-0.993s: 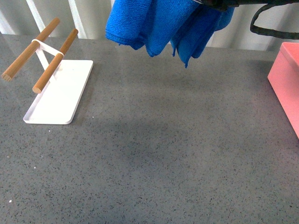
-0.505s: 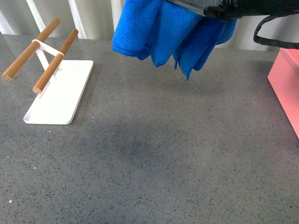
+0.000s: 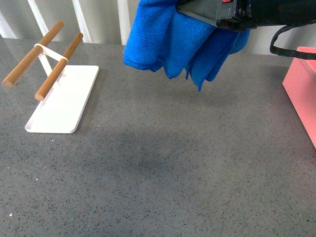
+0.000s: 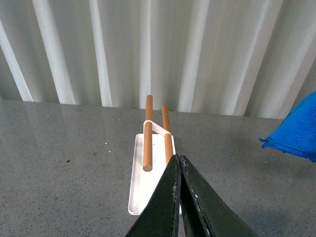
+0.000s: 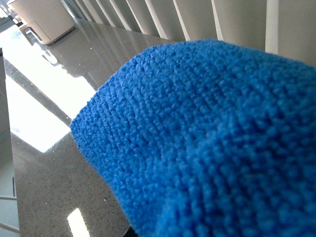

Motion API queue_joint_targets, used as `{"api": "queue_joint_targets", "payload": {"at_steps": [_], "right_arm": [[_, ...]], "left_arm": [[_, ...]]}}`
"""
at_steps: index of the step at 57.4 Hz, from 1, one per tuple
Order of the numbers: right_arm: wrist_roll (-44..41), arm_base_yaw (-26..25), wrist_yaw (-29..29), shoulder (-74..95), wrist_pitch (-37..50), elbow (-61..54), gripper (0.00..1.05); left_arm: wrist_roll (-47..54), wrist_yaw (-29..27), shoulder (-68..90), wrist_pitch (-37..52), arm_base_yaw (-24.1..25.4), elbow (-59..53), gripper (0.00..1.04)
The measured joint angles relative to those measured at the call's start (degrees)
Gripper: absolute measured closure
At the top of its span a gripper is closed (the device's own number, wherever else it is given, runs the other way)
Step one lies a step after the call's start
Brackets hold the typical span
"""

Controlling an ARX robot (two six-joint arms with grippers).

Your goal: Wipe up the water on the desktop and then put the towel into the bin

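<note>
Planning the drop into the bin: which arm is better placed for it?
Right. The right hand holds the towel above the desktop, with the bin on that side. The left hand is shut and empty, facing the white tray.

The front view looks down at a slant over the desktop [image 3: 163, 168] toward the ribbed wall [image 3: 98, 19]: tray [image 3: 69, 101] at left, bin [image 3: 301, 86] cut by the right edge, towel [image 3: 163, 34] top centre. The left wrist view sits low, looking along the left gripper [image 4: 180, 165] at the same tray and wall, plus a towel corner. The right wrist view is so close that towel pile nearly fills it.
</note>
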Motion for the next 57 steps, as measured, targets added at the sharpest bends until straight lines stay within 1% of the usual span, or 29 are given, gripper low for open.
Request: {"api": "queue_joint_targets", "payload": {"at_steps": [13, 42, 48, 57], "right_arm": [[-0.7, -0.5, -0.1, -1.0, -0.5, -1.7, 1.01], [-2.1, -1.9, -0.6, -2.8, -2.4, -4.5, 1.01], [-2.3, -1.9, -0.7, -2.9, -2.9, -4.5, 1.01], [-3.1, -2.1, -0.7, -3.1, -4.1, -4.9, 1.01]], "left_arm": [[0.0, 0.0, -6.2, -5.9, 0.0, 0.0, 1.01], [0.0, 0.0, -14.9, -14.6, 0.0, 0.0, 1.01], [0.0, 0.0, -22.0, -23.7, 0.0, 0.0, 1.01], [0.0, 0.0, -24.5, -24.4, 0.0, 0.0, 1.01]]}}
